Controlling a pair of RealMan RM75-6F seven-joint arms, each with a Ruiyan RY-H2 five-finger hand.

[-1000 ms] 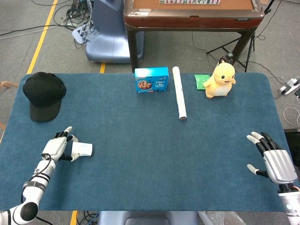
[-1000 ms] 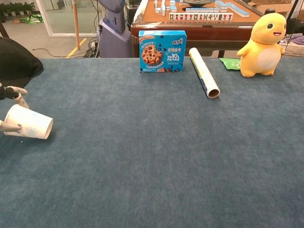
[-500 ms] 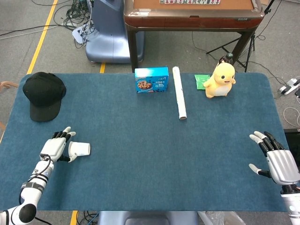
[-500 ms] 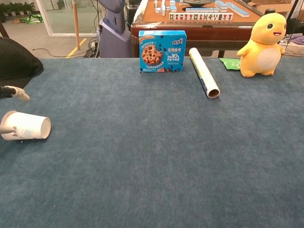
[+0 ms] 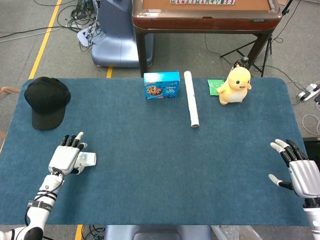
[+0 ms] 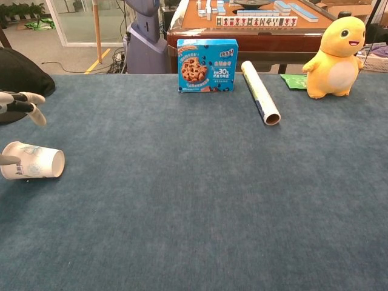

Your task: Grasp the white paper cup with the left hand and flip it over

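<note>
Partly behind the spread left hand point(image 5: 65, 159), the white paper cup point(image 6: 33, 168) on its side, contact unclear.

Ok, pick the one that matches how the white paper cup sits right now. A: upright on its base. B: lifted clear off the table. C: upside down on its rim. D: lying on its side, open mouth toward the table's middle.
D: the white paper cup lies on its side on the blue table, its open mouth facing away from the left hand, whose fingers are spread above it.
</note>
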